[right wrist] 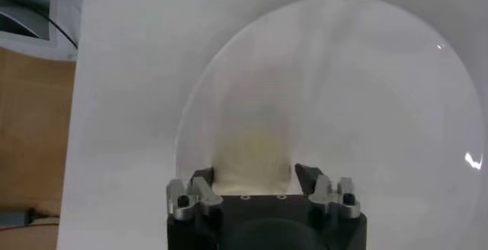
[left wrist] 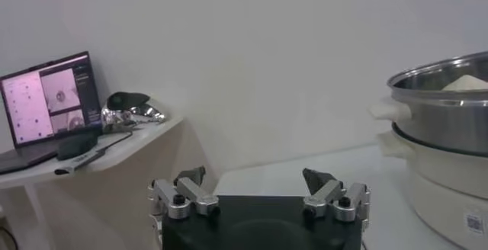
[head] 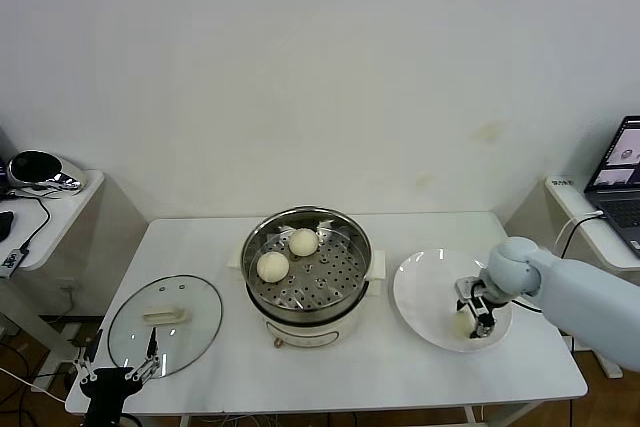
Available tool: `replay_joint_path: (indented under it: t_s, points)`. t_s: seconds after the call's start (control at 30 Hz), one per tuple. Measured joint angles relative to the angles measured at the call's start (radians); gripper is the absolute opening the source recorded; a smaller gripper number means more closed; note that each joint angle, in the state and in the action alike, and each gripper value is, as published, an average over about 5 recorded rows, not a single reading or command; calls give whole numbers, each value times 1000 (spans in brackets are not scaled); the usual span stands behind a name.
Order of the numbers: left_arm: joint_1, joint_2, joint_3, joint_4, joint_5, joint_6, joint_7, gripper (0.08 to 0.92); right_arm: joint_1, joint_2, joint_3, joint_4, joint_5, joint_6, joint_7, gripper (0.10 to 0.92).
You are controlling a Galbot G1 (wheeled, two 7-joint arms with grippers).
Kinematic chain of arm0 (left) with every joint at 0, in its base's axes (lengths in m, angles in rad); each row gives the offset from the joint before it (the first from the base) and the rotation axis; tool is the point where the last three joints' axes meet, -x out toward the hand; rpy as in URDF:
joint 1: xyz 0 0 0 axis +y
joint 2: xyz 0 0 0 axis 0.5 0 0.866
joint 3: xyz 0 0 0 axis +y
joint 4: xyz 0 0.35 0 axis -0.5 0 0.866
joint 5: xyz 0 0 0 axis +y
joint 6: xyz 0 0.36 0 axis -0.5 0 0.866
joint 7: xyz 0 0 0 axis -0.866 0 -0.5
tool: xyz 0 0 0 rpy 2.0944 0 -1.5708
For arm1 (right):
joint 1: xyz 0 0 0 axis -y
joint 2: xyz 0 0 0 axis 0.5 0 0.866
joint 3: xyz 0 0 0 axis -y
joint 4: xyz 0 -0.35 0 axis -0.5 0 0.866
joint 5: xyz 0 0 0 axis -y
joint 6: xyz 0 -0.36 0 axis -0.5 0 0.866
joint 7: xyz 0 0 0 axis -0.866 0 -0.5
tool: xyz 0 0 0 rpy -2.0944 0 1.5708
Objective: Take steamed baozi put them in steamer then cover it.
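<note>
On the white desk (head: 400,367), our right tool (head: 472,322) is closing around a baozi (right wrist: 254,166) on the plate (head: 420,292); our left tool (left wrist: 259,190) is hanging spread.

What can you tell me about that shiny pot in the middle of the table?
The steamer is a round, shiny metal pot standing upright on a white base with side handles, mid-table. It is uncovered; its perforated tray holds two pale baozi toward the rear left. The glass lid lies apart on its left, the white plate on its right.
</note>
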Motion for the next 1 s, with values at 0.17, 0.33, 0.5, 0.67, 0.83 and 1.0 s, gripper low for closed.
replay_joint_path:
  t_s: [0.17, 0.33, 0.5, 0.67, 0.83, 1.0]
  points:
    - [2, 0, -2, -2, 0, 0, 0, 823, 12, -8, 1, 8, 9, -3, -11, 558]
    - [0, 1, -1, -2, 0, 0, 0, 823, 52, -26, -6, 27, 35, -7, -29, 545]
    - [-4, 2, 3, -3, 0, 0, 0, 823, 142, -37, -33, 41, 78, -7, -49, 543]
    - [-10, 7, 6, -3, -1, 1, 0, 823, 284, -23, -84, 38, 139, -3, -62, 543]
    - [-14, 12, 8, -5, -5, 1, 0, 823, 449, 27, -151, 38, 208, 5, -65, 545]
    - [-14, 15, 5, -5, -12, 0, 0, 823, 581, 111, -216, 42, 280, 26, -58, 544]
